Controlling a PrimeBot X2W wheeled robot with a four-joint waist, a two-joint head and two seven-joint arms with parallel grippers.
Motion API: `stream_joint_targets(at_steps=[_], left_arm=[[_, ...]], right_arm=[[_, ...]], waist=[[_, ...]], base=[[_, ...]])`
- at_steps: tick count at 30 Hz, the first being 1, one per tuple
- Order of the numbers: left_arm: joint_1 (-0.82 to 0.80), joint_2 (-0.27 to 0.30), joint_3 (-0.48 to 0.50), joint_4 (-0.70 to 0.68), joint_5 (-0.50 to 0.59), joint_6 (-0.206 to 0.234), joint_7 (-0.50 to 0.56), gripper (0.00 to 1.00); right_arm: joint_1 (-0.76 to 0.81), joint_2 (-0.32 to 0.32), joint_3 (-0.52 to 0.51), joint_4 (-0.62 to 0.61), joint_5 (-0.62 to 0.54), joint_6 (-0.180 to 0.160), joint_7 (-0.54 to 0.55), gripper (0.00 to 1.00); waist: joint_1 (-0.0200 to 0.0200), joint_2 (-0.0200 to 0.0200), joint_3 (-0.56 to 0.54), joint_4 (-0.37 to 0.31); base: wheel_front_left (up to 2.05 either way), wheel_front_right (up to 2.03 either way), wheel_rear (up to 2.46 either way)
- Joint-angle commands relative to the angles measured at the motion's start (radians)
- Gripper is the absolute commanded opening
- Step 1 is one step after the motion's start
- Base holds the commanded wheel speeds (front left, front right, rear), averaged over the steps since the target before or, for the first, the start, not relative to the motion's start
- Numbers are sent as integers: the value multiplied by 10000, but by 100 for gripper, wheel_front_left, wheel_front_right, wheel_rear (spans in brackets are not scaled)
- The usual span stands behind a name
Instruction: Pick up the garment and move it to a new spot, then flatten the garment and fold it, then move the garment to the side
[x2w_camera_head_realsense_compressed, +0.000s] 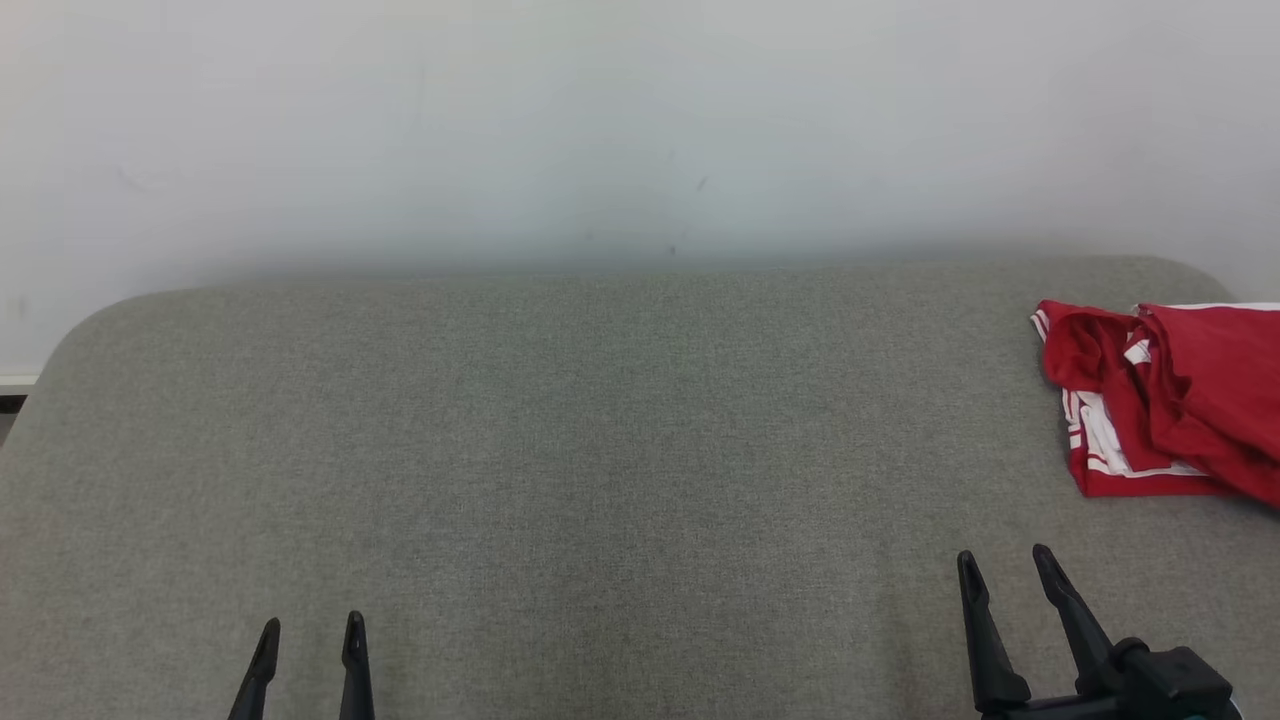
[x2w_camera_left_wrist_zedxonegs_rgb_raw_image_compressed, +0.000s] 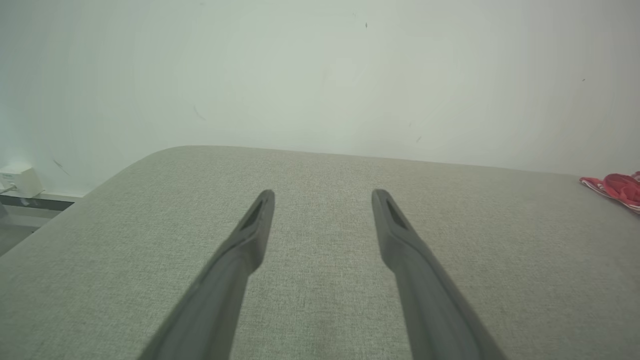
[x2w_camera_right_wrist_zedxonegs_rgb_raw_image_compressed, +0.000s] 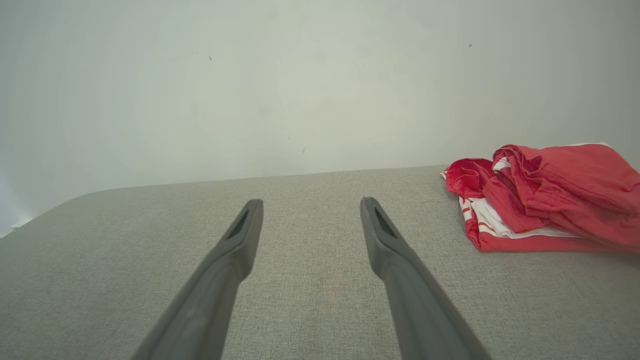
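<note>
The garment is a crumpled red piece with white stripes, lying at the far right of the grey padded table, partly cut off by the head view's edge. It also appears at the right of the right wrist view as the garment, and as a small red patch, the garment, in the left wrist view. My right gripper stands open at the lower right, nearer than the garment and apart from it. My left gripper stands open at the lower left, far from the cloth. Both hold nothing.
A pale wall rises right behind the table's far edge. The table's rounded far-left corner drops to the floor, where a small white box sits by the wall's base.
</note>
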Motion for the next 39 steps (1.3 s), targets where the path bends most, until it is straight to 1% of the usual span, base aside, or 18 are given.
stream_joint_targets(at_steps=[1,2,3,7,22,39], left_arm=[[121,-23,-32,-11,32,16,-28,100],[144,-24,-55,-15,62,11,-28,100],[14,-8,-48,47,18,-4,2,0],[19,-27,-41,346,-29,-25,33,0],[-436,-30,156,554,-2877,-79,789,0],[-846,-34,311,729,-5582,-124,1478,0]], right_arm=[[146,33,-29,-31,-43,-28,49,100],[141,40,-47,-40,-52,-28,43,100],[102,27,-29,35,-3,0,63,0],[231,59,17,311,35,0,84,0],[-136,110,-246,434,2862,-2,700,0],[-486,185,-527,558,5490,-5,1305,0]], waist=[[0,0,-10,-4],[0,0,-17,-6],[0,0,-23,-6],[0,0,-23,-6],[0,0,7,-10],[0,0,43,-14]], base=[[0,0,0],[0,0,0],[0,0,0],[0,0,0],[0,0,0],[0,0,0]])
